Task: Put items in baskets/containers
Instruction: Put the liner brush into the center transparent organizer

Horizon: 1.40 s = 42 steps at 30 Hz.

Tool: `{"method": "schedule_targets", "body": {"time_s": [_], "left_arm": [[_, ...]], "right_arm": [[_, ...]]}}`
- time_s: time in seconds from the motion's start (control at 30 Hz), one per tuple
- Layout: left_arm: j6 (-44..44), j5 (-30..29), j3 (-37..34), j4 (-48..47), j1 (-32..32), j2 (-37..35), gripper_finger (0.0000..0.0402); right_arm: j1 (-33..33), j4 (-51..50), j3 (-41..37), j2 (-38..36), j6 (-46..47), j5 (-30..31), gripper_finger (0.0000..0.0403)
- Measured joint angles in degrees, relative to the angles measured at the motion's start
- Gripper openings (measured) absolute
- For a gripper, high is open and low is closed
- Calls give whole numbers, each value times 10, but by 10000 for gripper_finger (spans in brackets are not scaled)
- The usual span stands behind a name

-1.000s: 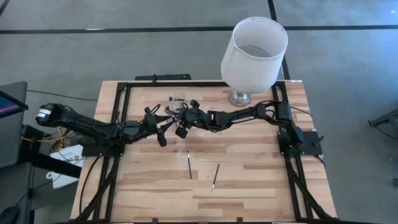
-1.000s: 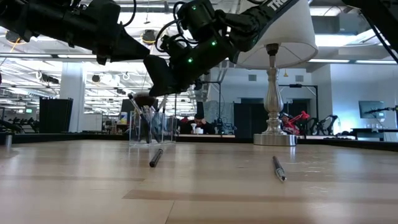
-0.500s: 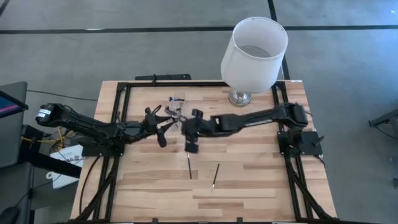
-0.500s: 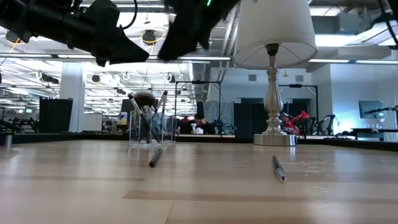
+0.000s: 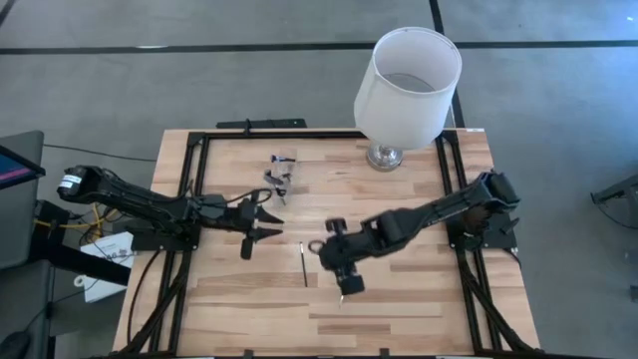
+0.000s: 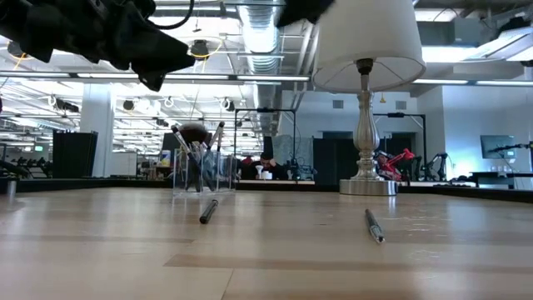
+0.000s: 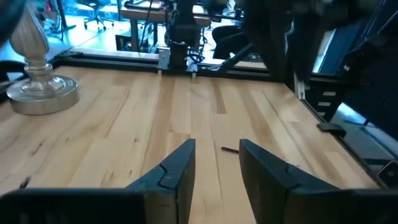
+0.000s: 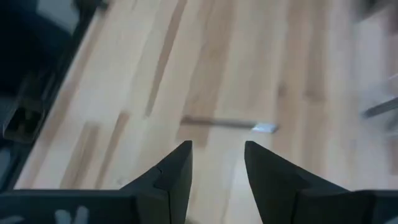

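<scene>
Wooden table [image 5: 399,289] holds two loose brushes near the front: one brush [image 5: 303,263], and another brush [image 5: 343,290] under the right gripper [image 5: 348,284], jaws open and empty. It should drop straight and pinch the handle's middle. Farther back, the left gripper [image 5: 261,224] waits, jaws open, before the clear cup [image 5: 280,172].

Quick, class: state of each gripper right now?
Left gripper: open, holding nothing.
Right gripper: open, holding nothing, above a brush on the table.
</scene>
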Motion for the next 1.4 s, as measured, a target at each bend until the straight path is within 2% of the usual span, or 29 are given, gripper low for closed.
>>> {"method": "schedule_targets", "body": {"time_s": [0.23,0.47,0.6,0.77,1.13,1.27,1.4], "left_arm": [[-11,0,0,5,0,0,121],[-8,-17,0,10,0,0,121],[-7,-19,0,10,0,0,121],[-7,-19,0,10,0,0,121],[-7,-19,0,7,0,0,121],[-7,-19,0,7,0,0,121],[-7,-19,0,7,0,0,121]], "right_arm": [[25,-16,-98,3,52,-39,141],[22,65,-199,3,59,-45,138],[22,97,-207,8,40,-50,137],[19,141,-207,47,24,-92,137],[24,147,-201,125,-23,-120,132],[23,146,-203,127,-23,-119,106],[16,151,-204,124,-12,-122,45]]}}
